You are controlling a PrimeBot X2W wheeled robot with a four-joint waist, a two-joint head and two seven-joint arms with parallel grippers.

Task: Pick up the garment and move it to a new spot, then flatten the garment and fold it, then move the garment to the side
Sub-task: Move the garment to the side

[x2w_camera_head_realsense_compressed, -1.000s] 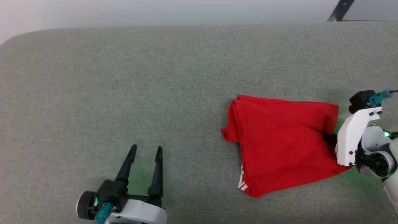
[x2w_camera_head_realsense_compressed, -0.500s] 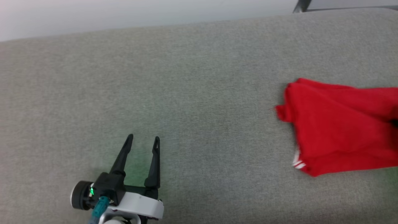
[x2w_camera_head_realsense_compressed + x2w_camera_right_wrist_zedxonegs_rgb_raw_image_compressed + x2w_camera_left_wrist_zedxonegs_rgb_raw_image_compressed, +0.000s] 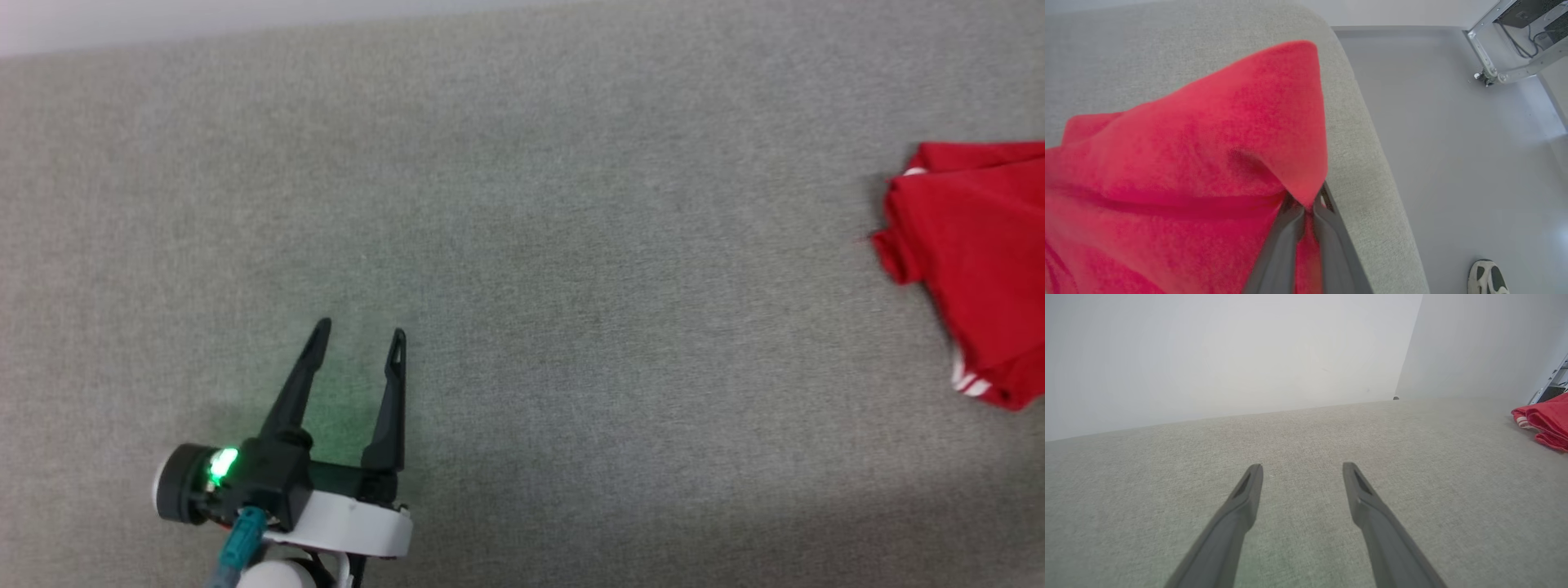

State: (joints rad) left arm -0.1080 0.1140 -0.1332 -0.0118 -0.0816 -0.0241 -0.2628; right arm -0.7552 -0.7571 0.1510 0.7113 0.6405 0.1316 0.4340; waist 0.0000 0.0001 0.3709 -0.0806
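Spanning the head view, the grey woven-fabric counter [image 3: 571, 204] now carries the folded red knit jersey garment [image 3: 971, 245] at its far right, by the rounded corner, farther from the left gripper [image 3: 360, 328] than a second ago, though the camera has swung too; I judge the last move aside is under way. The left gripper's jaws stand spread and empty, while the right gripper [image 3: 1306, 212] has its jaws pinching a red fold. No lettering can be read, only white-and-red striped trim [image 3: 967, 382].

We see our left tool [image 3: 360, 328] low over the grey table [image 3: 571, 245], its two fingers spread apart with nothing between them. Well off to its right lies a rumpled red shirt [image 3: 980, 245], white stripes at its near corner.
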